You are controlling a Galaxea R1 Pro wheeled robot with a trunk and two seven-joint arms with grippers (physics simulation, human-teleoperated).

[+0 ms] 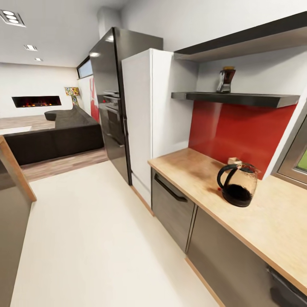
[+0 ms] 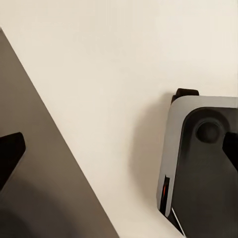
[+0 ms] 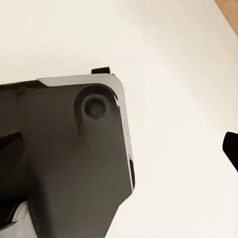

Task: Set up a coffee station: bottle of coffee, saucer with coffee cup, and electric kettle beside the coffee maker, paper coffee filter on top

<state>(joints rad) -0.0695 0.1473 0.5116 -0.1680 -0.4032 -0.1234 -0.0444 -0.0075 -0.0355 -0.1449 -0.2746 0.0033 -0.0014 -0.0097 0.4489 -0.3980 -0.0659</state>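
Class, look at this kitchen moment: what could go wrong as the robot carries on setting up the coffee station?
1. The bottle of coffee sits high on the shelf, close under another shelf; a cramped reach might knock it off.
2. The electric kettle stands on the kitchen countertop roughly below it; a falling bottle or a passing arm might tip it.

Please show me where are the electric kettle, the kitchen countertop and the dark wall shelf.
electric kettle (image 1: 238, 186): head view, rounded body.
kitchen countertop (image 1: 194, 170): head view, bare top.
dark wall shelf (image 1: 256, 99): head view, front edge.
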